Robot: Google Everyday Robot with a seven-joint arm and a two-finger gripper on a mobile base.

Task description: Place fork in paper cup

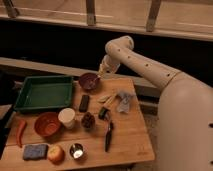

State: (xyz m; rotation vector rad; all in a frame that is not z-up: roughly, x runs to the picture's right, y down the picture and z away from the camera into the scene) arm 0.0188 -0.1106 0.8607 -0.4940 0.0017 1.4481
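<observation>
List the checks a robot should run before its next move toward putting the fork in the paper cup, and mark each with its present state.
1. Paper cup upright, mouth facing up: ok.
2. Room around the cup: not ok. The orange bowl and the dark cup stand close on either side.
3. Fork picked out from the pale wooden utensils and black-handled tool: cannot tell.
4. Gripper over the cup: not ok. It hangs by the purple bowl, farther back.
5. Fork in the gripper: cannot tell.
</observation>
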